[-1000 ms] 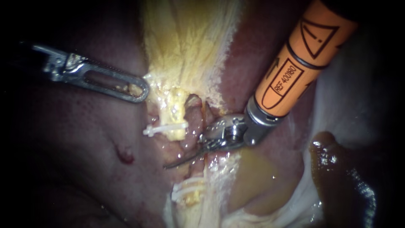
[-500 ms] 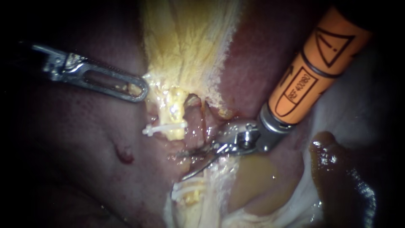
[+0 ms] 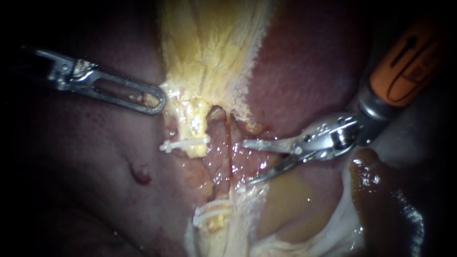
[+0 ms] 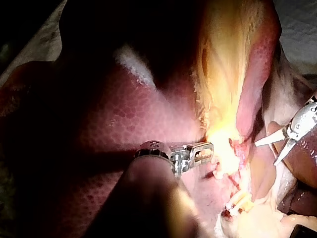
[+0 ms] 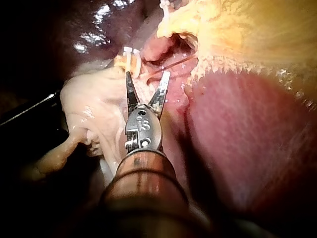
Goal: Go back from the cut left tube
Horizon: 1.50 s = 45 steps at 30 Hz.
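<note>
ok so: cut left tube [image 3: 196, 127] = short yellow stump, white plastic clip [image 3: 183, 144] across it, lying mid dark red liver [image 3: 295, 71]. Long axis up-down in endoscope view, cut end pointing down. Looks soft, slimy, tears easy; if grabbing, only beside clip. Right instrument's end effector [image 3: 247, 163] open, empty, just beside stump. Left instrument's end effector [image 3: 158, 101] clamped on pale yellow fatty tissue [image 3: 209, 57].

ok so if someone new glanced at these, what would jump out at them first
First, the orange-banded right instrument coming in from the upper right, its silver blades spread open just right of the cut. Then the fan of pale yellow tissue at top centre, its left edge held by the silver slotted left instrument with jaws shut on it. Below that fan, a white plastic clip crosses the yellow tube stump.
</note>
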Available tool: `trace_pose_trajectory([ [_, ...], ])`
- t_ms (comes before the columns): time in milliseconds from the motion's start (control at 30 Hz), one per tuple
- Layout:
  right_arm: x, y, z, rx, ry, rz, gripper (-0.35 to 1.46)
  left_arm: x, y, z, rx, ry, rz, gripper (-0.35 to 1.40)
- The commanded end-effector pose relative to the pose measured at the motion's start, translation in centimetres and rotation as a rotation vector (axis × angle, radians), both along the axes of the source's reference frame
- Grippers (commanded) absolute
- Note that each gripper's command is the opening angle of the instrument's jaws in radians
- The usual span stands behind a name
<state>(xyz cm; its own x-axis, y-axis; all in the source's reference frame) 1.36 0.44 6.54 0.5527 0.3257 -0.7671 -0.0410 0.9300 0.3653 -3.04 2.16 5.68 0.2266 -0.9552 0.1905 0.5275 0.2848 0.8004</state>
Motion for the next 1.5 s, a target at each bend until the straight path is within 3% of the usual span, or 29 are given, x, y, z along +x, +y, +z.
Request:
trace_pose_trajectory([
  [33,-0.03,0.02,-0.01,-0.021,-0.008,0.001,1.45,0.00,0.00,0.00,0.000,0.000,0.000,-0.35],
  [133,-0.12,0.04,-0.04,-0.019,-0.012,-0.004,1.45,0.00,0.00,0.00,0.000,0.000,0.000,-0.35],
  [200,-0.15,0.04,-0.05,-0.004,0.003,-0.024,1.45,0.00,0.00,0.00,0.000,0.000,0.000,-0.35],
  [533,-0.20,0.04,-0.05,-0.006,0.007,-0.032,1.45,-0.07,-0.02,0.14,-0.008,0.005,-0.005,-0.35],
  [1000,-0.29,0.05,-0.03,-0.011,0.009,-0.037,1.45,-0.55,-0.10,0.52,0.002,-0.009,0.020,-0.35],
  [1500,-0.30,0.06,-0.03,-0.010,0.009,-0.037,1.45,-0.56,-0.09,0.57,0.003,-0.011,0.025,-0.35],
])
